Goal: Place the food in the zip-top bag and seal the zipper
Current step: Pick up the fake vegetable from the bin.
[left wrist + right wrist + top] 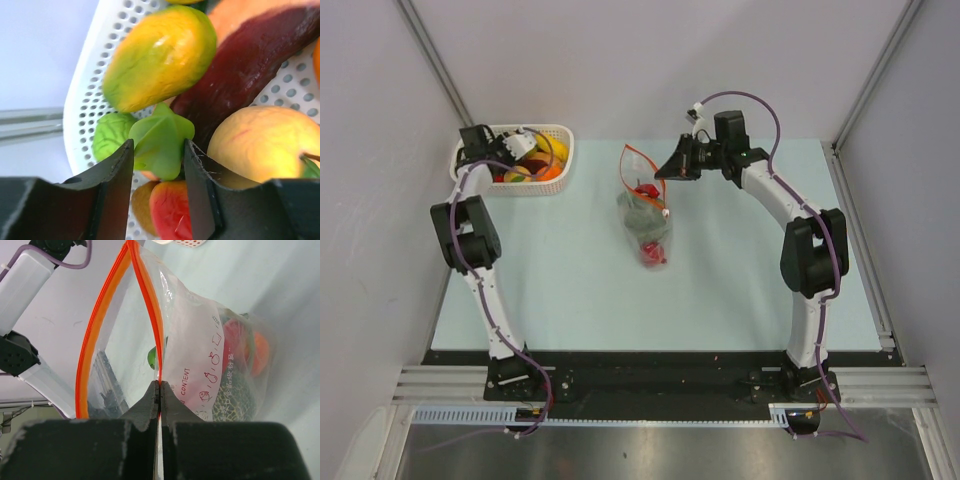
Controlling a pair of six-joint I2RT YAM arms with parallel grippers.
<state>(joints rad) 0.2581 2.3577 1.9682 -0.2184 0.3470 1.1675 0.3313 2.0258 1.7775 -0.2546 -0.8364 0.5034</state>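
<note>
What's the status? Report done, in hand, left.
Done: some food sits in the zip-top bag. In hand: right tool pinches the open zipper; left tool straddles a green piece in the basket. Left: remaining fruit, then sealing.

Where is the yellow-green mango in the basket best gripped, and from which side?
Probably across its short waist, from above. The mango lies atop the pile, upper face bare. Its ends near the white basket wall and an orange piece, crowding a lengthwise grip; one flank is free, the other borders the maroon fruit. The left gripper hangs open beside it.
</note>
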